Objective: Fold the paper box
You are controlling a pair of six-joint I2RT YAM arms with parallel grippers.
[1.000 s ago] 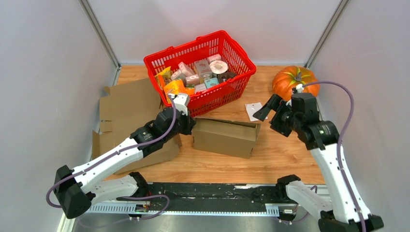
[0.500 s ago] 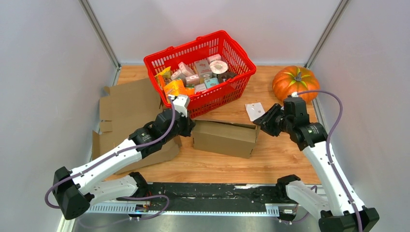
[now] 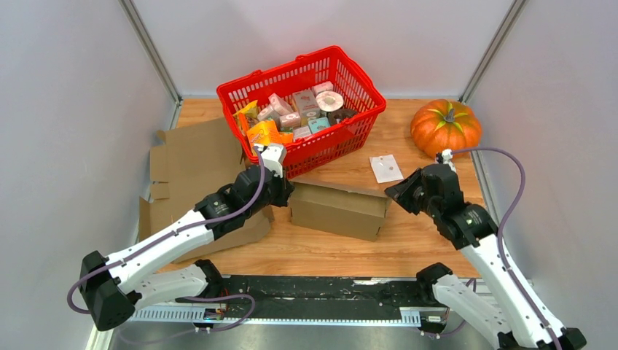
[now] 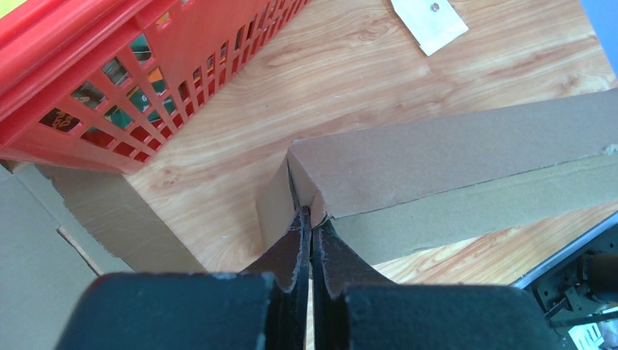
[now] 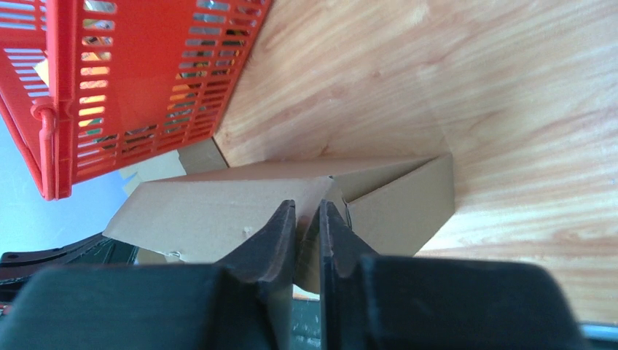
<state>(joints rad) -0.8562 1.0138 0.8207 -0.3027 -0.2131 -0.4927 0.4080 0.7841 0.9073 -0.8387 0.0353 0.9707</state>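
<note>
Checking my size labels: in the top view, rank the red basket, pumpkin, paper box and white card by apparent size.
Largest to smallest: red basket, paper box, pumpkin, white card.

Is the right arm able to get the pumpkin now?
Probably not yet: the right gripper is pinching the box. The pumpkin sits close by with bare table between, so after letting go, likely yes.

No lettering is showing legibly anywhere. The packets [image 3: 306,102] in the red basket [image 3: 331,142] are carrying print too small to read, and the white slip [image 3: 385,168] on the surface is showing only a dot.
</note>
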